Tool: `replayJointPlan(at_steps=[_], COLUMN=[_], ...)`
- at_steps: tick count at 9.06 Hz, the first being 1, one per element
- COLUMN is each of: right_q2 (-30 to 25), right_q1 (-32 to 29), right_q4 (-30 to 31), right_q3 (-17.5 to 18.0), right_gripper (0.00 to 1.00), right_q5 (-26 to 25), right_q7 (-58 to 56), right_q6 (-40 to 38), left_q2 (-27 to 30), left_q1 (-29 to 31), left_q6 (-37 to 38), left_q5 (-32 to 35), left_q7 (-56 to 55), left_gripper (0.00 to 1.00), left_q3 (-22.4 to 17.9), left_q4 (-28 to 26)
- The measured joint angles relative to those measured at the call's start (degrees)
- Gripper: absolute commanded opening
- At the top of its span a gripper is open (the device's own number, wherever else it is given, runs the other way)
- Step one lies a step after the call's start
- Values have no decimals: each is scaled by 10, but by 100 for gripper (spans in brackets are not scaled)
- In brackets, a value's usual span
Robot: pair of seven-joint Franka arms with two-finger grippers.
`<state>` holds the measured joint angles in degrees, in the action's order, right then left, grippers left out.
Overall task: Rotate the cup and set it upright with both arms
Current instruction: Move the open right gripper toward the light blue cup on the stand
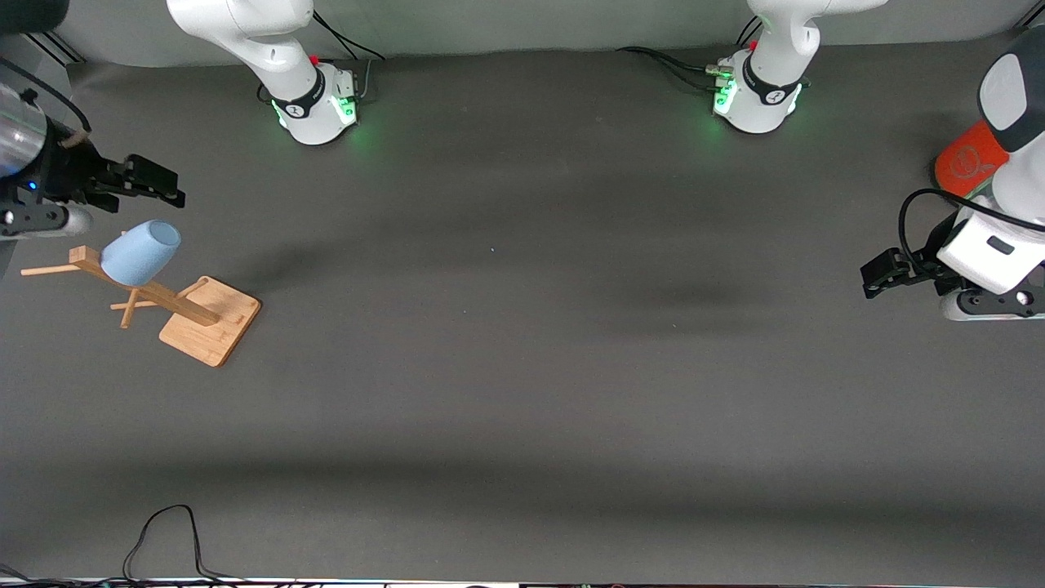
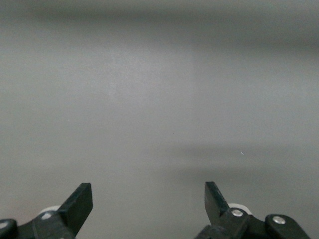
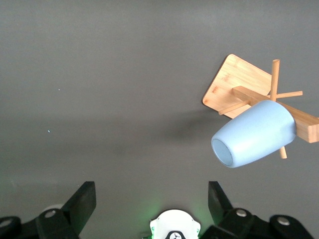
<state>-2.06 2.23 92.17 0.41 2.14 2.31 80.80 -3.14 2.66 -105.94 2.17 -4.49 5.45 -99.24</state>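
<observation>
The pale-blue cup (image 1: 140,253) hangs tilted on a peg of a wooden rack (image 1: 211,320) at the right arm's end of the table, with its closed base pointing up and toward the robots' bases. It also shows in the right wrist view (image 3: 254,133), closed base toward the camera. My right gripper (image 1: 163,186) is open and empty, hovering high above the table, well short of the cup; its jaws stand wide apart in its wrist view (image 3: 151,199). My left gripper (image 1: 875,278) is open and empty at the left arm's end of the table, over bare mat (image 2: 148,199).
An orange canister (image 1: 967,167) stands at the left arm's end of the table, partly hidden by the left arm. Black cables (image 1: 163,531) lie along the table edge nearest the front camera. The dark mat (image 1: 522,367) stretches between the two grippers.
</observation>
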Motion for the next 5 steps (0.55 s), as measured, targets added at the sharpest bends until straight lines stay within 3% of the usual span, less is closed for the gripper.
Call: replayJointPlan(at_steps=[5], right_q2=[4], right_q1=[0], right_q4=[-2], right_q3=[1], right_gripper=[100], right_q5=[0], right_q7=[0], right_q6=[0], left_q2=[33], left_q1=[20], left_q6=[56], left_q5=[0], left_q7=[1], left_gripper=[100], left_q3=[-6], left_q4=[9])
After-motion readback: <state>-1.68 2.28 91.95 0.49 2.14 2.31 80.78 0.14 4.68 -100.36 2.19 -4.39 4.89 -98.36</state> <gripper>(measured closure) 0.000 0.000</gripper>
